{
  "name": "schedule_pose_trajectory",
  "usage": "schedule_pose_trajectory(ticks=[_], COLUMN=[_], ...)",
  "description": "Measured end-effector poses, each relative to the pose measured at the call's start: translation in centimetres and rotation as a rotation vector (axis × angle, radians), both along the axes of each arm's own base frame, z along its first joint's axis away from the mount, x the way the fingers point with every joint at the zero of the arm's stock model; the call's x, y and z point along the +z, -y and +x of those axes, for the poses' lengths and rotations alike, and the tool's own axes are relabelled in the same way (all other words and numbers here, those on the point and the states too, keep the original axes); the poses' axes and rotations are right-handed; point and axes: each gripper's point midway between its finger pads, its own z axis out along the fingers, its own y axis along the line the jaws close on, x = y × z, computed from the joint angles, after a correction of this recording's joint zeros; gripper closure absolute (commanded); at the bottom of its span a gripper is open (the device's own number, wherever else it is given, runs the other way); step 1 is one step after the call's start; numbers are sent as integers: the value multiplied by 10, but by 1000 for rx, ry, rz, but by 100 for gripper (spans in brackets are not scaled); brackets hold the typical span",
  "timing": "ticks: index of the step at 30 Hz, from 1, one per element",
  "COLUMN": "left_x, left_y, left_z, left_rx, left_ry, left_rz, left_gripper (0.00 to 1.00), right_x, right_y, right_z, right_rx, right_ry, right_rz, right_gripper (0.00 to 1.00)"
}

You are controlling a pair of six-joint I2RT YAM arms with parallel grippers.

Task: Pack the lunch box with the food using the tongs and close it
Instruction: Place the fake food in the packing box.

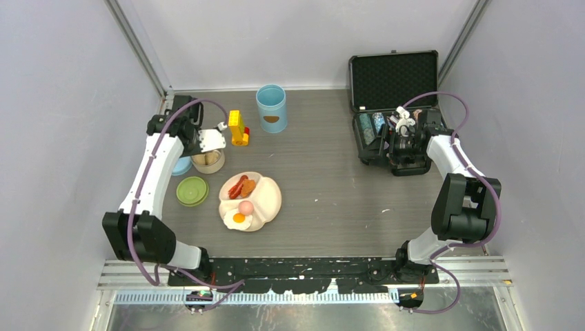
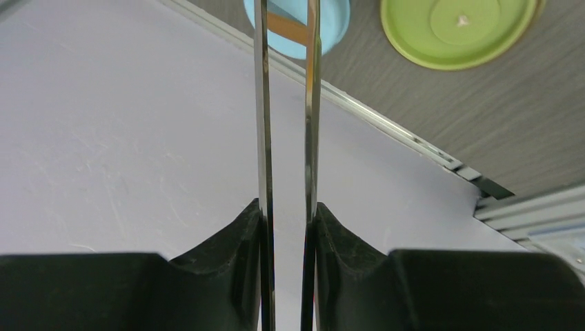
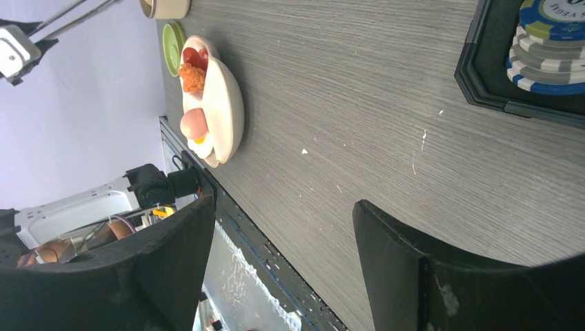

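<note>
At the left edge of the desk point(image 1: 331, 207) the left arm point(image 1: 155, 169) reaches toward the far side, its jaws pinching the tongs point(image 2: 263, 138) between them, the two thin metal arms kept slightly apart. Beneath that arm lies the blue lid point(image 2: 332, 27) with its brown handle, and just beside it stands the beige bowl point(image 1: 209, 162) with beige pieces inside. The green lid point(image 1: 192, 191) lies flat nearer the arm bases. Next comes the cream plate point(image 1: 272, 196), holding red sausages point(image 1: 237, 186), a brown nugget point(image 1: 249, 187), a pink egg point(image 1: 245, 207) and a fried egg point(image 1: 239, 219). The light-blue canister point(image 1: 271, 107) stands upright and open at the far side, near a yellow toy point(image 1: 238, 127). Farther right, the right arm point(image 1: 448, 155) hangs by the open black case point(image 1: 393, 79), jaws spread and holding nothing.
</note>
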Motion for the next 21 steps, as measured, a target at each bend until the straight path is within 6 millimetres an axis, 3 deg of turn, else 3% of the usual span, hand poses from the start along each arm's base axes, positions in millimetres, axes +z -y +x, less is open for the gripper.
schedule_pose_trajectory(ticks=[6,15,21], left_x=[-14,-26,-32], left_y=[1,-5,-16], left_z=[31,57,63], left_rx=[-48,-76,-67], left_ry=[2,-2,-19], left_rz=[19,69,101], left_gripper=[99,97,81], right_x=[-1,-1,-1], right_y=[0,2,2], right_z=[0,0,0], right_rx=[0,-7,-7], right_ry=[-2,-2,-1], right_rz=[0,0,0], right_gripper=[22,22,22])
